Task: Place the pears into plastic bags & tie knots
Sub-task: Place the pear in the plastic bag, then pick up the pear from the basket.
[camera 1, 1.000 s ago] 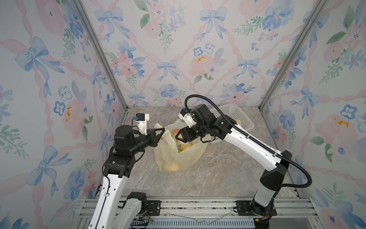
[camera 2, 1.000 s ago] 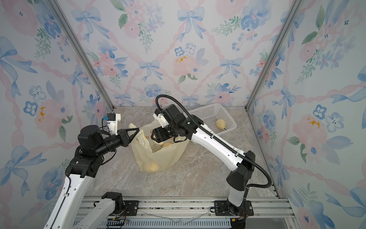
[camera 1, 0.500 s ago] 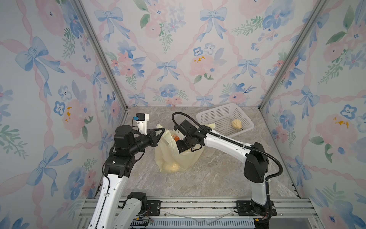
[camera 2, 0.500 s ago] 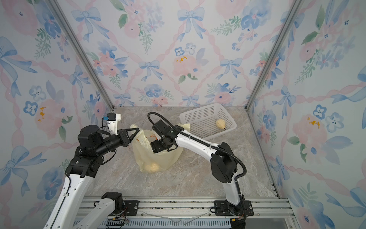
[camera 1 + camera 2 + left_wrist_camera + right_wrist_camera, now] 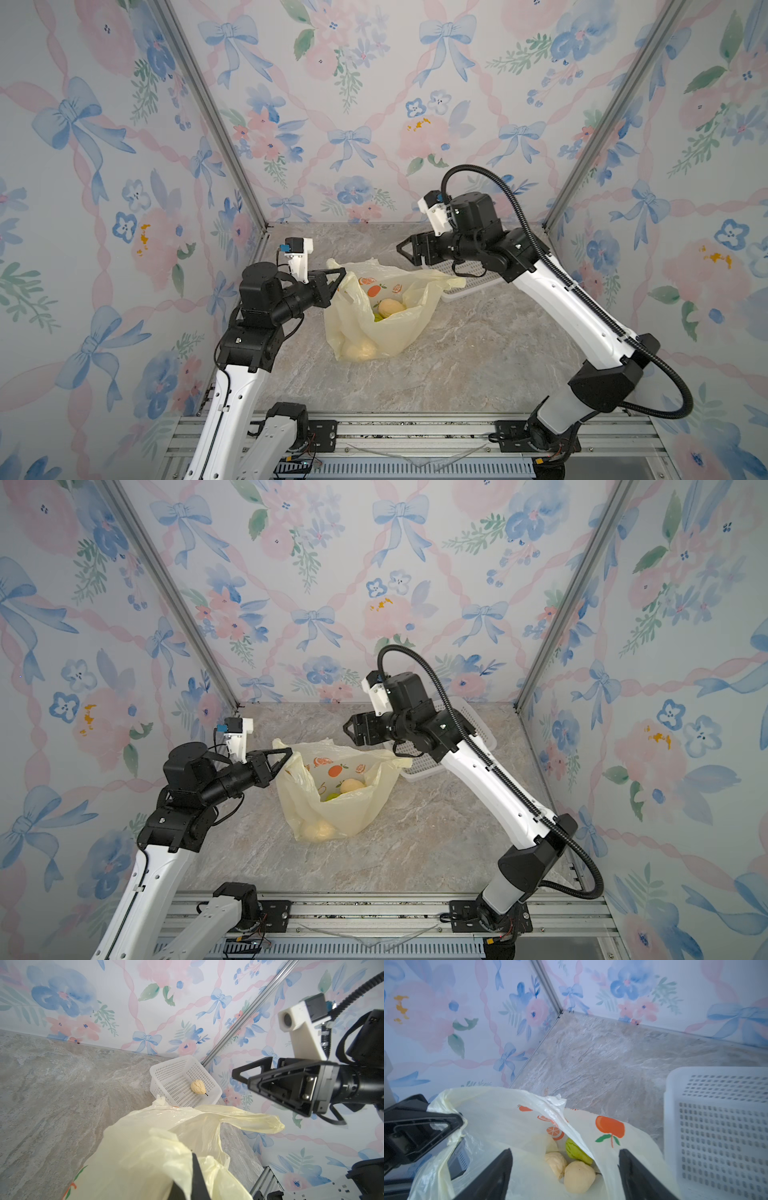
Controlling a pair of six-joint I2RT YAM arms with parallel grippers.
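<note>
The bag (image 5: 407, 332) is translucent pale yellow with orange fruit and green leaves printed on it, the pears (image 5: 578, 1177) cream-yellow save one bright green, the basket (image 5: 176, 1086) white with a grid of holes, the worktop (image 5: 478, 365) veined grey-beige, the walls (image 5: 374, 104) pale with blue bows, pink ribbons and flowers.

In both top views basket (image 5: 473, 289) largely hidden behind right arm (image 5: 557, 291), basket pear (image 5: 198, 1087) unseen there, basket cut by the edge in right wrist view, lowest pear (image 5: 360, 350) only a blur through bag (image 5: 395, 332) plastic.

Bag (image 5: 357, 332) open, pears (image 5: 578, 1176) inside; one pear (image 5: 198, 1088) in basket (image 5: 170, 1072).
</note>
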